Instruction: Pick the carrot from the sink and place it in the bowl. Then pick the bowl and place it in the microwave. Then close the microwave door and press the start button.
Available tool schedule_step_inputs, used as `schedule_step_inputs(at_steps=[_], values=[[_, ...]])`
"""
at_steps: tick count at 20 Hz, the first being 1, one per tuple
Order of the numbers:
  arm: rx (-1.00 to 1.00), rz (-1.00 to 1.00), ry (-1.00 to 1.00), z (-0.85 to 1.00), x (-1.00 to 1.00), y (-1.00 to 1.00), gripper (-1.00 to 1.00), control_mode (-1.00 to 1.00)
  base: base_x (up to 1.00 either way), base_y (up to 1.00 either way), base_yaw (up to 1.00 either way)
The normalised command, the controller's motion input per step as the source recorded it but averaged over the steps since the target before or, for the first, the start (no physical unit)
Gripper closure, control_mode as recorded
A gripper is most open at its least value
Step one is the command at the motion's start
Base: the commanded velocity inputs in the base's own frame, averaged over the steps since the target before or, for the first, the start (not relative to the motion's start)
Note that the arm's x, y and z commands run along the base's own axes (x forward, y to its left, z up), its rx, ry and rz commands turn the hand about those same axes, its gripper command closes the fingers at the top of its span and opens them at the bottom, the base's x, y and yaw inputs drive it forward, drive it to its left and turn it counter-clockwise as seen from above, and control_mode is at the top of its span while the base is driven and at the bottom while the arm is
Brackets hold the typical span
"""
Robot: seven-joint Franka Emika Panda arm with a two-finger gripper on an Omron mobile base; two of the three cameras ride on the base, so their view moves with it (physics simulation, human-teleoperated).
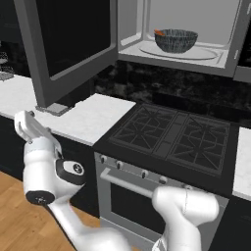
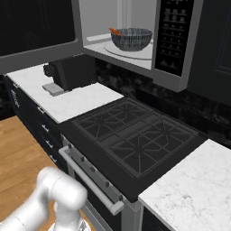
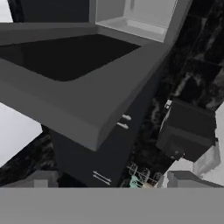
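The bowl (image 1: 176, 40) with carrot (image 1: 159, 33) sits inside the microwave (image 1: 196, 56). The hand (image 1: 23, 121), wide open and empty, is below the door (image 1: 68, 44); next, push it shut.

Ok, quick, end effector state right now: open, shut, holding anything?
End effector: open and empty, low beside the counter, under the open microwave door.
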Motion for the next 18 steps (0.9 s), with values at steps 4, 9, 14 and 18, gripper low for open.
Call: schedule_step_inputs(at_steps=[4, 9, 14, 18], values=[[0.07, 0.00, -0.04, -0.28, 0.71, 0.56, -1.00, -1.00, 0.00, 0.00, 0.00], [0.06, -0.01, -0.08, -0.11, 0.69, 0.25, -1.00, -1.00, 0.00, 0.00, 0.00], [0.09, -0.05, -0.21, 0.00, 0.53, -0.14, -1.00, -1.00, 0.00, 0.00, 0.00], [0.06, -0.08, -0.21, -0.03, 0.59, 0.00, -1.00, -1.00, 0.00, 0.00, 0.00]])
